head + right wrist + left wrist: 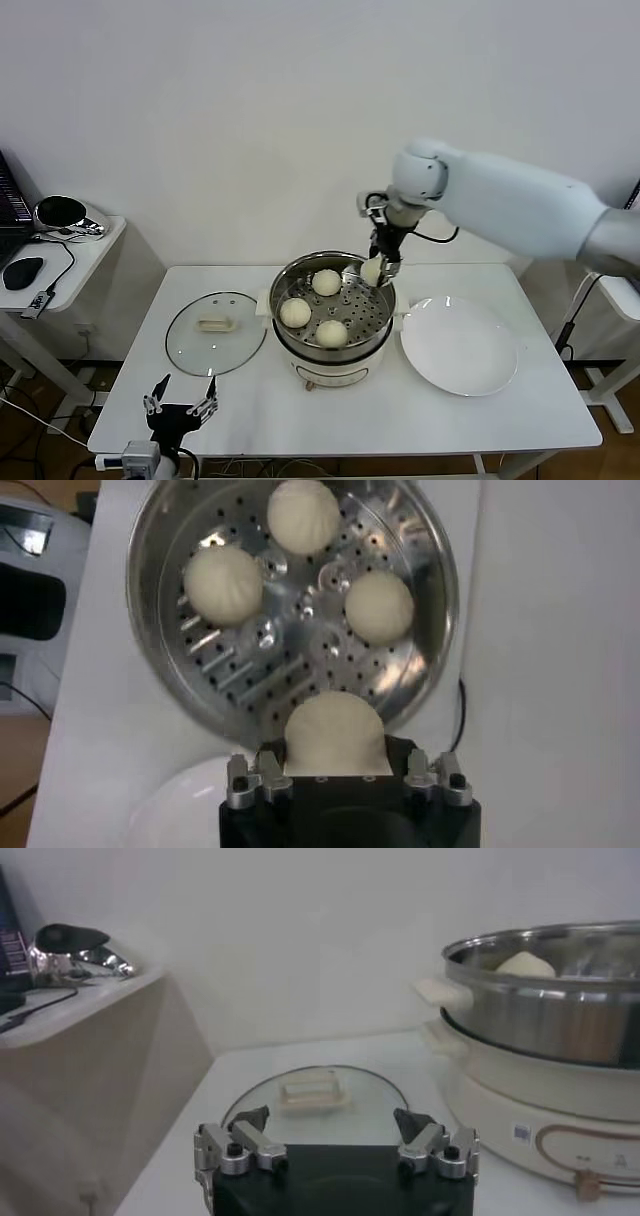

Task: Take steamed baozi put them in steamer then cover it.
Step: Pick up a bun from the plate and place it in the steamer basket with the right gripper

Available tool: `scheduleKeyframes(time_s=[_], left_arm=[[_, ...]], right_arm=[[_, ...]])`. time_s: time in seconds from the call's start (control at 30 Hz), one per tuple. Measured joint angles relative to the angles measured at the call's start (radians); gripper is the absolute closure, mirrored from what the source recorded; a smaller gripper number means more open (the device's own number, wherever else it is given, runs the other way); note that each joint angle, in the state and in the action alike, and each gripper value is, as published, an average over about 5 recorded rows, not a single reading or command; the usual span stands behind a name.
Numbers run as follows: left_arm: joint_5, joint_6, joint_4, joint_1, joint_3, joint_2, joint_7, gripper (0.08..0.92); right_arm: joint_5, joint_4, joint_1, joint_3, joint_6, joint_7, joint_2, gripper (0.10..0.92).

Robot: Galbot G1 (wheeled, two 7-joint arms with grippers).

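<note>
Baozi (335, 735) number four sits clamped in my right gripper (376, 271), hovering over the steamer's (377, 337) free 2 o'clock spot; left gripper (181, 408) waits spread beside the cover (190, 350).

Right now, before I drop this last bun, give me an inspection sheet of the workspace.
Surface: white table, nothing spilled.
Job's things: steamer holds three baozi on its tray; the fourth baozi is in the right tool over the rim. Cover lies flat beside the steamer on the robot's left.
Clutter: empty white plate on the right.
Grippers: left tool open, parked at the near edge.
Cables: black cables on the side desk.
Surroundings: white wall, side desk to the left.
</note>
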Motion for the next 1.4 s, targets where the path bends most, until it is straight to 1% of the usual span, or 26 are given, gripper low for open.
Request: scheduleKeyframes(time_s=[0.33,0.77,0.87,0.97,1.07,1.27,1.4], left_arm=[[-0.01,0.003,0.001,-0.009,0.003,0.002,0.0,0.177],[-0.013,0.003,0.011,-0.011,0.007,-0.002,-0.001,0.177],[-0.012,0.003,0.011,-0.01,0.009,-0.004,-0.001,0.177],[-0.011,0.003,0.009,-0.007,0.009,-0.007,-0.001,0.177],[-0.011,0.004,0.006,-0.004,0.009,-0.01,-0.001,0.177],[-0.012,0.002,-0.001,-0.005,0.018,-0.016,0.002,0.177],[-0.024,-0.008,0.0,-0.014,0.027,-0.017,0.0,0.177]], right_arm=[[-0.037,-0.105,-0.085,-0.008,-0.01,0.021,0.105,0.406],[-0.056,-0.155,-0.127,-0.016,-0.017,0.032,0.131,0.404],[-0.051,-0.156,-0.128,-0.014,-0.02,0.035,0.129,0.359],[-0.042,-0.149,-0.123,-0.012,-0.023,0.034,0.119,0.274],[-0.03,-0.128,-0.109,-0.009,-0.024,0.03,0.097,0.218],[0.011,-0.041,-0.064,0.015,-0.023,0.038,-0.003,0.203],[0.081,0.045,-0.048,0.06,-0.015,0.109,-0.114,0.203]])
